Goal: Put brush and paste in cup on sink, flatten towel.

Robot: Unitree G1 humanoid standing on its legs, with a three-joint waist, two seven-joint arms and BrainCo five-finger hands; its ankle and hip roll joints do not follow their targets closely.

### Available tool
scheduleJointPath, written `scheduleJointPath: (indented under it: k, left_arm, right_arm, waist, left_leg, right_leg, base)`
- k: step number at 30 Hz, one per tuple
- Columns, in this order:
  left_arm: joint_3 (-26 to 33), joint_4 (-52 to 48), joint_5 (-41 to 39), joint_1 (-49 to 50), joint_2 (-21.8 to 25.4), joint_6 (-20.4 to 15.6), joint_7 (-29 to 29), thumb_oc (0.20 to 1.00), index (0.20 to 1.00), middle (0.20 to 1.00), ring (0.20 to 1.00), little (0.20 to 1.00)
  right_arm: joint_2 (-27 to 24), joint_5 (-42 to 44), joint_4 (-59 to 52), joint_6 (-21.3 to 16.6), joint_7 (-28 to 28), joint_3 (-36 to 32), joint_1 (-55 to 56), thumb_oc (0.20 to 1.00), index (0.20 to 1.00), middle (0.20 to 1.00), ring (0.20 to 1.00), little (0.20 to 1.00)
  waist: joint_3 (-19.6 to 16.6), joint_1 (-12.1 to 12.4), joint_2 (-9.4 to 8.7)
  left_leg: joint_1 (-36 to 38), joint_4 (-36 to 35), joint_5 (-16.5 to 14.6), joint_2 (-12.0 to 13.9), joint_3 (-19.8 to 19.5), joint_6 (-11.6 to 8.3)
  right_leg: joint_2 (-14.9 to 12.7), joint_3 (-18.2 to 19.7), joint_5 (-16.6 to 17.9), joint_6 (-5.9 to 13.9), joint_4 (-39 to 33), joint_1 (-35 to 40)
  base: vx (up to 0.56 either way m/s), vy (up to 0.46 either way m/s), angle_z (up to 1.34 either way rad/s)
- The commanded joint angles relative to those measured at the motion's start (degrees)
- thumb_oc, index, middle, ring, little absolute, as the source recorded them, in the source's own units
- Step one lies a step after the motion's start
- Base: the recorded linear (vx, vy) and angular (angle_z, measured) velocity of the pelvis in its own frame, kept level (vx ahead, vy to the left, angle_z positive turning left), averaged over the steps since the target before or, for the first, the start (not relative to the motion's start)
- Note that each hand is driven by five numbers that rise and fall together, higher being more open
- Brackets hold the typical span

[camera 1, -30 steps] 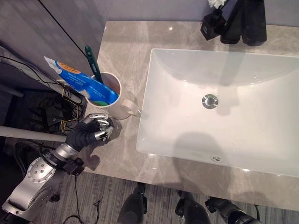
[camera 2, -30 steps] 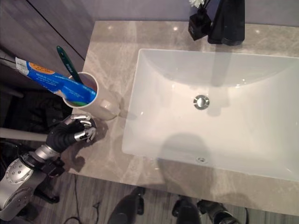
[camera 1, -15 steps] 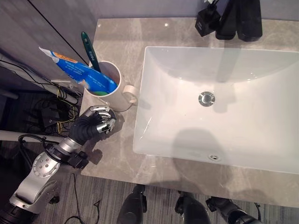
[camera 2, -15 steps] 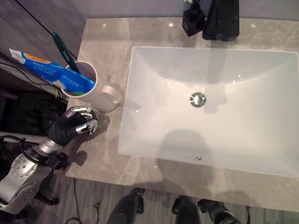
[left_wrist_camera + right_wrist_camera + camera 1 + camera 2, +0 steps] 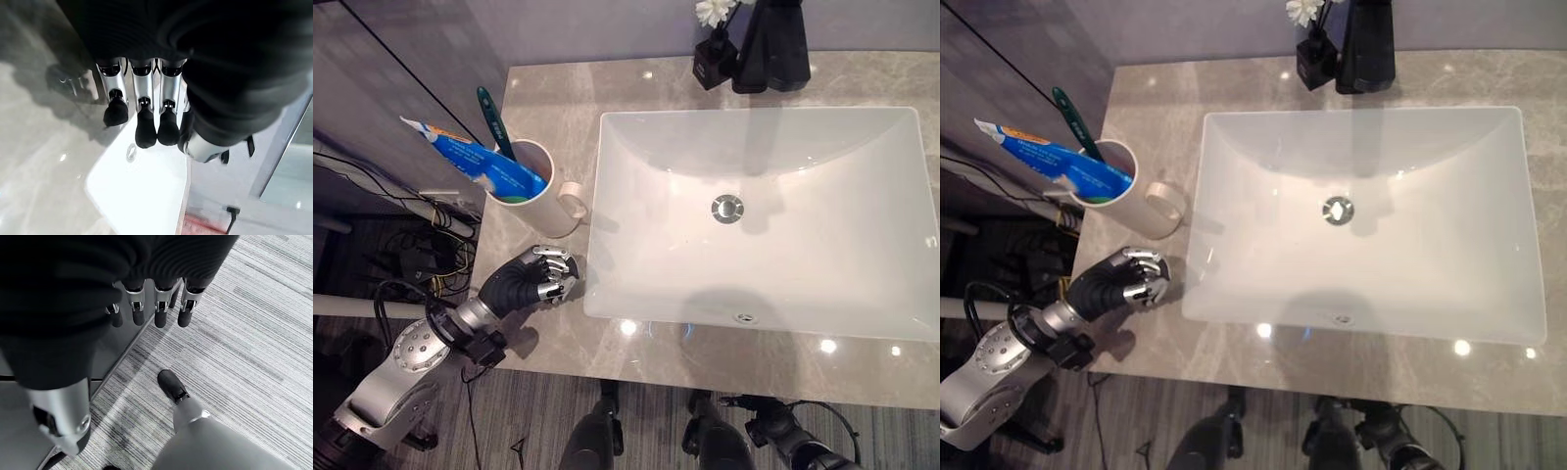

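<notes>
A white cup (image 5: 546, 210) with a handle stands on the grey counter (image 5: 553, 103), left of the sink (image 5: 813, 255). In it lean a blue toothpaste tube (image 5: 475, 163) and a green toothbrush (image 5: 495, 119). My left hand (image 5: 530, 281) rests on the counter a little in front of the cup, apart from it, with its fingers (image 5: 145, 131) curled and holding nothing. Over the striped floor hangs my right hand (image 5: 160, 308), its fingers relaxed and empty.
The wide white basin takes up most of the counter. Black bottles (image 5: 771, 49) and a small dark vase with a white flower (image 5: 709, 61) stand at the back edge. The counter's left edge runs just beside the cup.
The camera has shifted, so the whole scene sits differently. My left hand has drawn back from the cup toward the counter's front, still curled.
</notes>
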Motion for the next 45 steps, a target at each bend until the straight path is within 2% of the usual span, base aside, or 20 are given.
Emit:
scheduleJointPath:
  k: [1,12,25,29,39,45]
  left_arm:
    - [3.5,2.0,3.2,2.7,-0.8,-2.1,3.0,0.2,0.2,0.2,0.2,0.2]
    - [9.2,7.4,9.3,0.7,-4.7,-4.2,7.8,0.2,0.2,0.2,0.2,0.2]
    - [5.0,6.7,9.7,-2.9,-8.8,-4.1,7.3,0.2,0.2,0.2,0.2,0.2]
    - [2.7,7.1,8.4,-3.2,-11.9,-4.0,6.3,0.2,0.2,0.2,0.2,0.2]
    - [2.2,10.0,12.0,-4.7,-16.5,-5.1,9.7,0.2,0.2,0.2,0.2,0.2]
    - [2.5,11.7,13.7,-5.6,-17.4,-5.6,11.1,0.2,0.2,0.2,0.2,0.2]
  right_arm:
    - [0.6,1.2,-0.3,-0.2,-1.0,0.2,1.3,1.0,1.0,1.0,1.0,1.0]
    - [-0.1,1.6,-1.3,-0.2,-1.3,-0.7,1.4,1.0,1.0,1.0,1.0,1.0]
    - [0.9,1.8,-2.5,-0.2,-1.6,0.0,0.6,1.0,1.0,1.0,1.0,1.0]
    - [1.4,2.1,-1.9,-0.1,-1.3,-0.3,0.8,1.0,1.0,1.0,1.0,1.0]
    - [2.0,2.4,-2.3,-0.3,-2.0,0.0,0.8,1.0,1.0,1.0,1.0,1.0]
    - [2.1,2.2,-2.7,-0.3,-2.2,0.3,0.6,1.0,1.0,1.0,1.0,1.0]
  waist:
    - [-0.4,-0.6,-2.03]
    - [-0.6,-0.9,-2.66]
    - [-0.4,-1.6,-3.54]
    - [-0.5,-2.0,-3.71]
    - [-0.3,-2.1,-3.96]
    - [-0.3,-2.2,-4.27]
  left_leg:
    - [-0.2,-0.8,2.0,-4.0,2.1,1.33]
    - [-1.0,-0.8,1.8,-3.8,2.4,1.24]
    - [-0.5,-0.8,1.1,-3.7,2.7,1.53]
    - [-0.2,-0.8,0.8,-3.7,2.8,1.68]
    - [-0.2,-0.8,0.8,-3.8,2.4,1.88]
    - [-0.3,-0.8,0.7,-3.8,2.4,2.03]
  right_leg:
    - [1.2,5.4,0.7,1.19,1.4,-1.4]
    - [1.6,6.1,1.0,1.15,0.6,-2.0]
    - [1.9,6.7,0.3,0.87,1.1,-2.1]
    - [1.8,7.0,0.0,0.75,1.5,-2.1]
    - [1.8,6.8,-0.4,0.5,2.6,-2.6]
    - [1.9,6.9,-0.6,0.43,3.2,-2.9]
  base:
    - [0.0,0.0,0.0]
    - [0.0,0.0,0.0]
    - [0.0,0.0,0.0]
    - [0.0,0.0,0.0]
    - [0.0,0.0,0.0]
    - [0.0,0.0,0.0]
